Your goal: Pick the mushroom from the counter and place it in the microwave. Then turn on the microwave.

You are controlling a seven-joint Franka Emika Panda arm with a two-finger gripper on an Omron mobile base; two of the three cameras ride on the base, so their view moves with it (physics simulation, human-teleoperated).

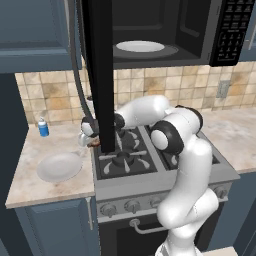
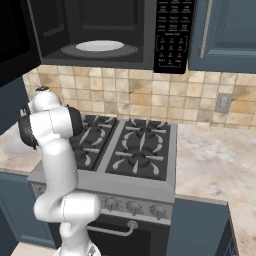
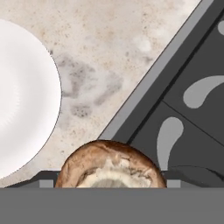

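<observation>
Hand view, nearest: the mushroom [image 3: 111, 164] is showing cap-down at the bottom edge, its pale centre facing the camera, held in the pincer above the grey rim of the stove top [image 3: 183, 109]. The white plate [image 3: 22, 100] is sitting near it on the table, apart from it. The pincer's tips are showing as dark slivers either side of the mushroom; the jaws are closed on it, pinching it from both sides.

Left base view, middle distance: the pincer [image 1: 89, 137] is hanging low over the table [image 1: 30, 185] at the stove's left edge, partly hidden behind the microwave's open door [image 1: 100, 75]. The mushroom [image 1: 93, 143] is appearing as a small brown spot beneath it. A small blue bottle [image 1: 43, 128] is standing well apart, by the tiled wall.

Farthest and highest: the microwave [image 1: 165, 30] is hanging above the stove, door swung open, a white plate on its turntable [image 1: 140, 47], its keypad [image 1: 231, 30] at the right.

Handling, as a judgement: the mushroom is likely light, soft and easily bruised, with a rounded, somewhat slippery cap. The fingers are probably best closing gently across the widest part of the cap, low enough that it is not squirting upward.
</observation>
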